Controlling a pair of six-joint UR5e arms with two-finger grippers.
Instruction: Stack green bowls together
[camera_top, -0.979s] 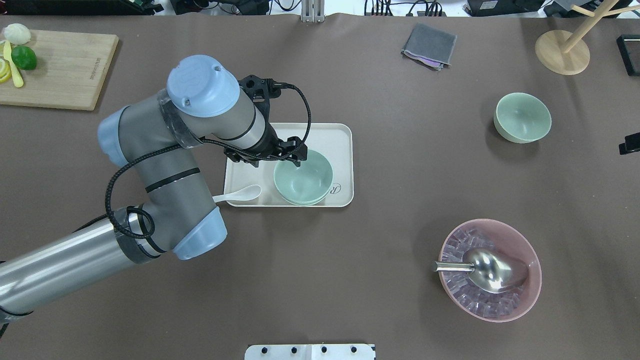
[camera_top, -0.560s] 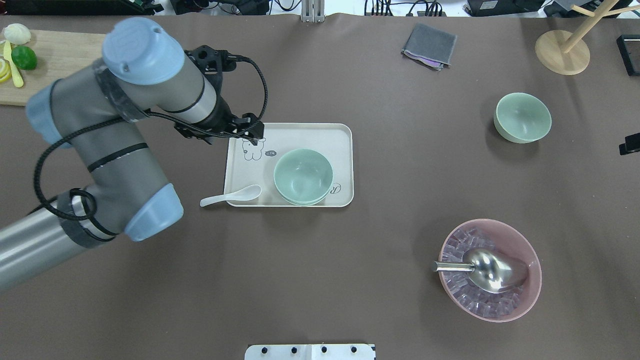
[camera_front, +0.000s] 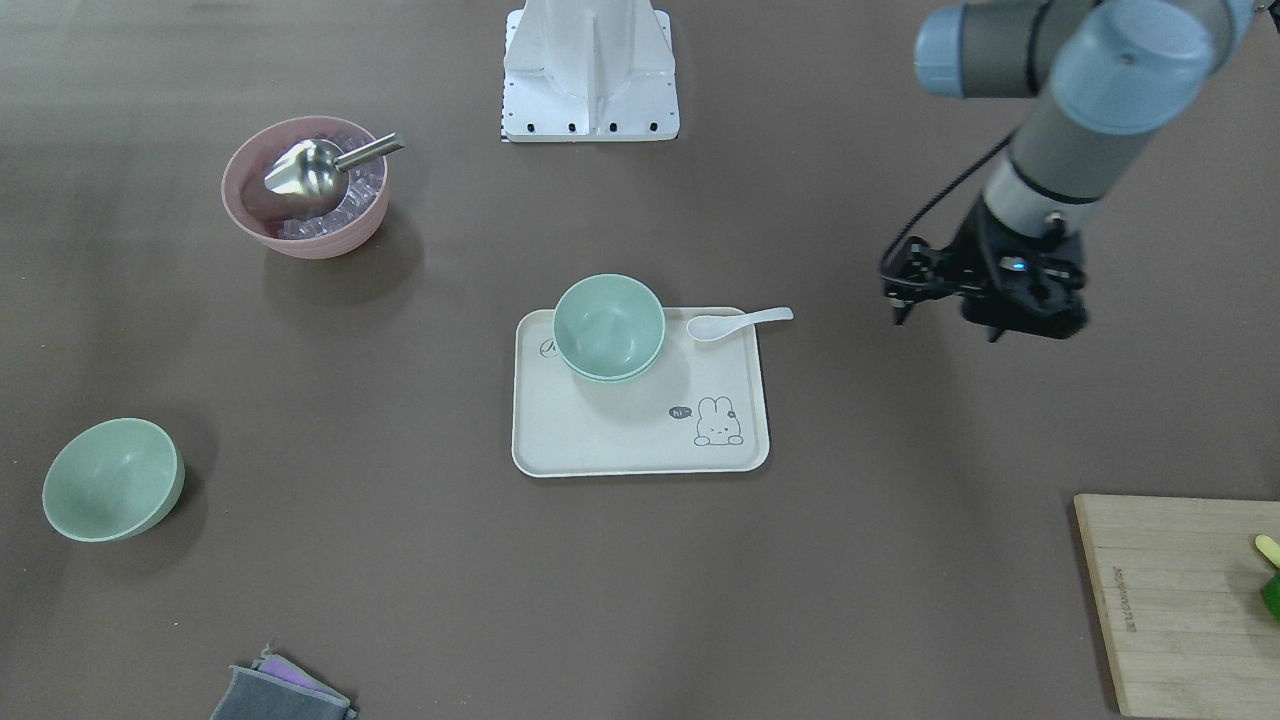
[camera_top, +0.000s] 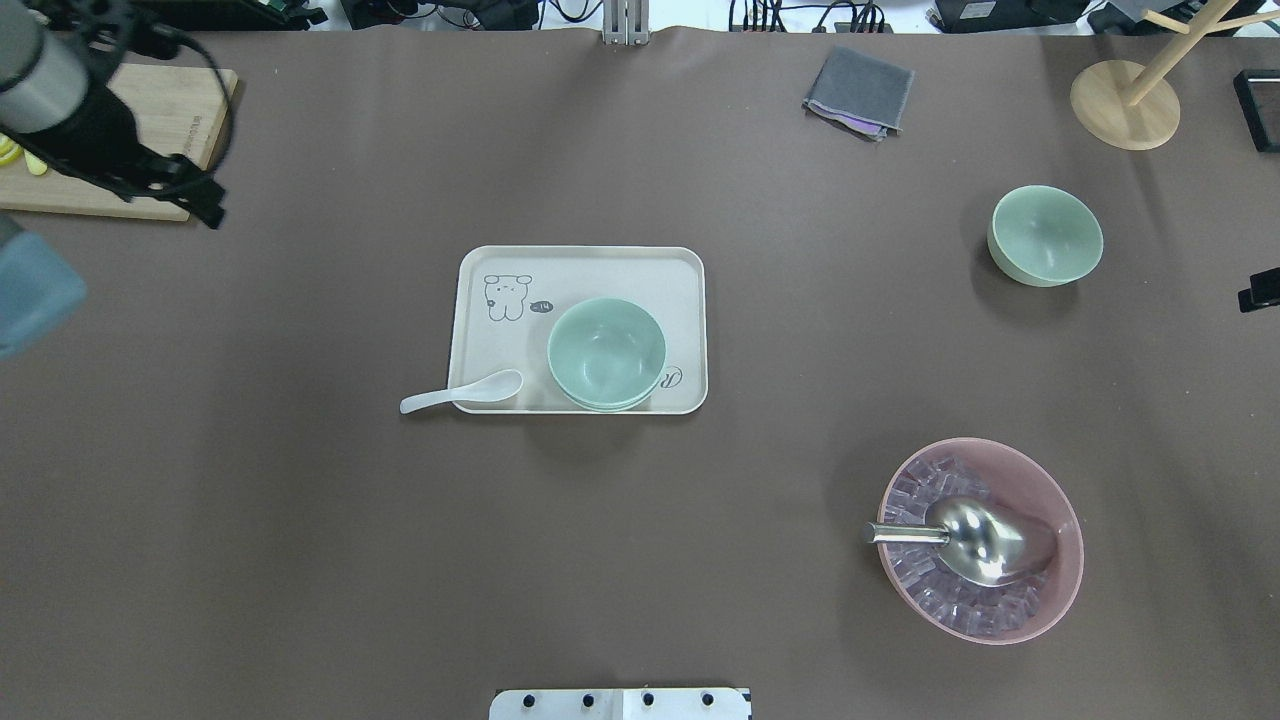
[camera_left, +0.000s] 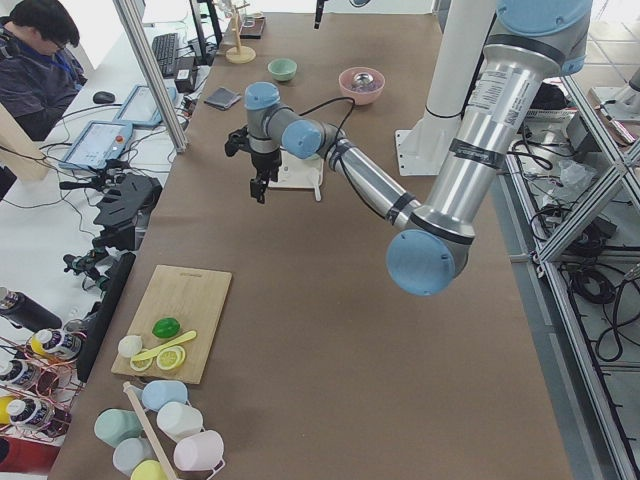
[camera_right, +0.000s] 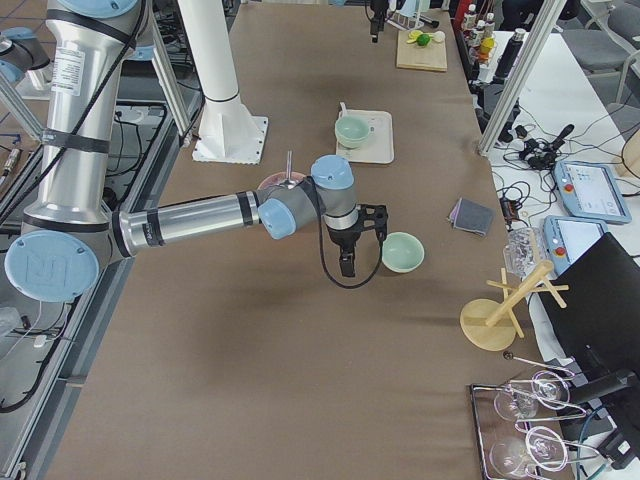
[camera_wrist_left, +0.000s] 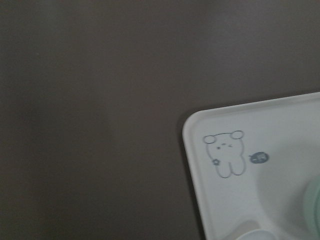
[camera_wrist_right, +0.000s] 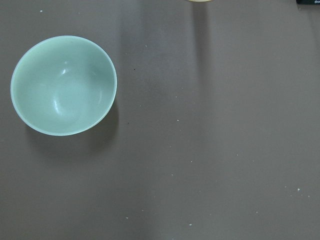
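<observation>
Two green bowls (camera_top: 606, 352) sit nested in each other on the cream tray (camera_top: 580, 270), also seen in the front view (camera_front: 609, 326). A third green bowl (camera_top: 1045, 235) stands alone at the right on the table and shows in the right wrist view (camera_wrist_right: 63, 84). My left gripper (camera_top: 195, 195) hangs open and empty over the table far left of the tray, near the cutting board. Of my right gripper, only a black tip (camera_top: 1260, 288) shows at the right edge, beside the lone bowl. It is open.
A white spoon (camera_top: 462, 391) lies across the tray's near-left corner. A pink bowl (camera_top: 980, 540) with ice and a metal scoop stands front right. A grey cloth (camera_top: 858, 92) and a wooden stand (camera_top: 1124, 105) are at the back, a cutting board (camera_top: 150, 140) back left.
My left gripper has left the rim of the nested bowls and swung far to the left and back, off the tray. The bowls have not moved.
</observation>
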